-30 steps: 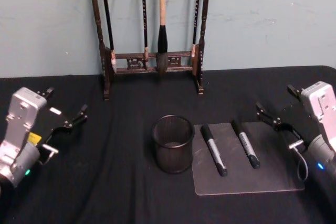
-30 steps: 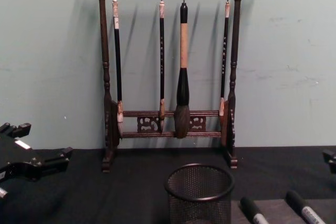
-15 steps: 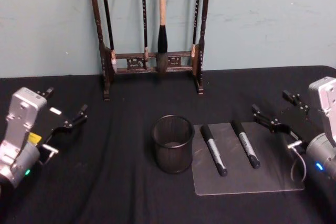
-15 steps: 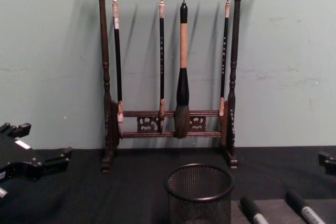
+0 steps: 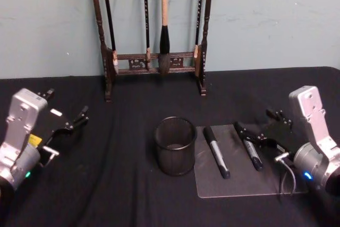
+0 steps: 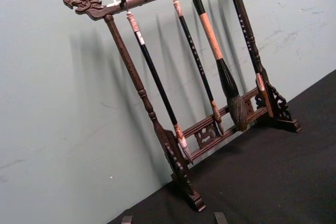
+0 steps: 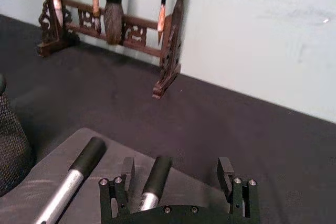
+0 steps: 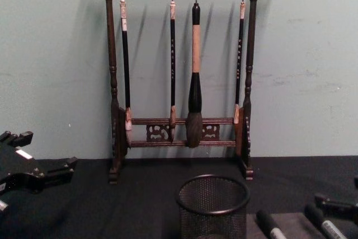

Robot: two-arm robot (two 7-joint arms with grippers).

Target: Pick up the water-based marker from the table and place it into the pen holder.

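The right hand, fingers spread wide, sits over the clear mat. The water-based marker lies on the mat, its capped end between the fingers. A second marker and the pen holder stand farther left. The left hand, also wide, is at the table's left.

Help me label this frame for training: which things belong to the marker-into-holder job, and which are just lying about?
Job: right marker, pen holder, right gripper open over that marker.
Lying about: left marker, brush rack, mat, left gripper parked at the left.
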